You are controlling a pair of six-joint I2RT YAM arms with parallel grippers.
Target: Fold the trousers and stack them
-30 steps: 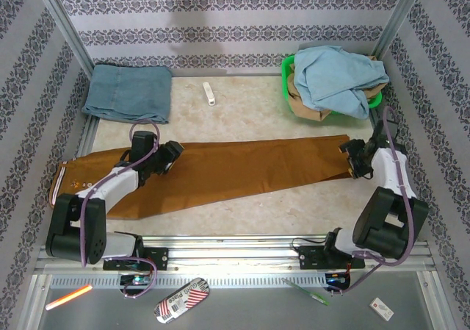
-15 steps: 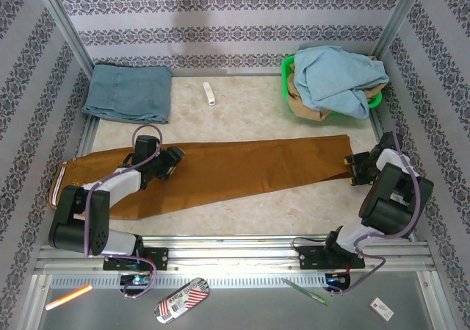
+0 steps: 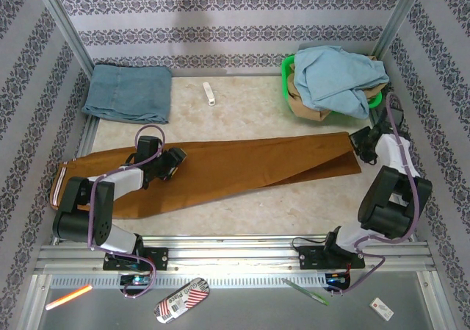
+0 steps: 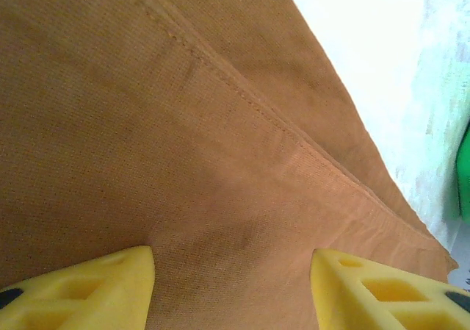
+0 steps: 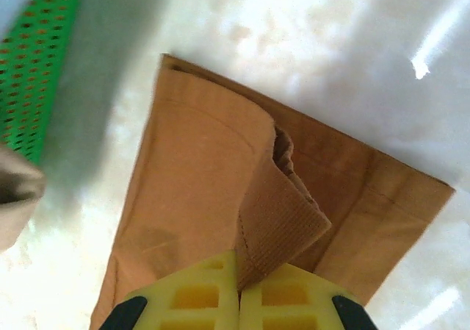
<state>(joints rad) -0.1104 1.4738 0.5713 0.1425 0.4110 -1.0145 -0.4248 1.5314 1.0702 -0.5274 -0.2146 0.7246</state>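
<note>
Your trousers (image 3: 242, 165) lie flat in a long rust-brown band across the table (image 3: 242, 113), waistband end on the left and hem end on the right. Your right gripper (image 5: 237, 271) is pinched closed on a raised fold of the hem. The ribbed edge climbs off the flat leg end straight into the jaws, and the rest of the hem spreads out ahead of them and to either side. Your left gripper (image 4: 231, 271) stands wide apart over the upper leg. Cloth fills the gap between the jaws and a stitched seam runs slantwise ahead of them. You cannot tell whether its fingertips press the cloth.

Ahead and left of the right jaws sits a green basket (image 3: 286, 73), near the hem but apart from it and heaped with pale blue cloth (image 3: 338, 76). Well beyond the left jaws lie a folded denim-blue cloth (image 3: 128, 91) and a small white object (image 3: 209, 93).

Half a second ago the right gripper was by the hem's near corner. It has since moved toward the basket, and the hem end has been pinched into a raised fold. The left gripper has hardly shifted.
</note>
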